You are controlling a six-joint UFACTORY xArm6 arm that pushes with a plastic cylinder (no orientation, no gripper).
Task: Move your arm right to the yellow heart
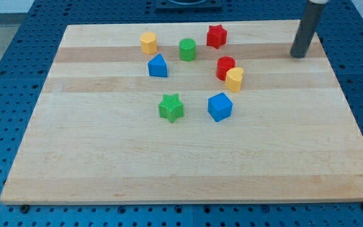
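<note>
The yellow heart (234, 79) stands on the wooden board right of centre, touching the red cylinder (225, 67) just above and left of it. My tip (299, 55) rests on the board near the view's top right corner. It is well to the right of the yellow heart and a little above it, apart from every block.
A red star (216, 36), a green cylinder (188, 49), a yellow hexagon (148, 42) and a blue triangular block (158, 66) stand at the top middle. A green star (171, 107) and a blue cube (220, 106) stand lower. The board's right edge (348, 101) is near my tip.
</note>
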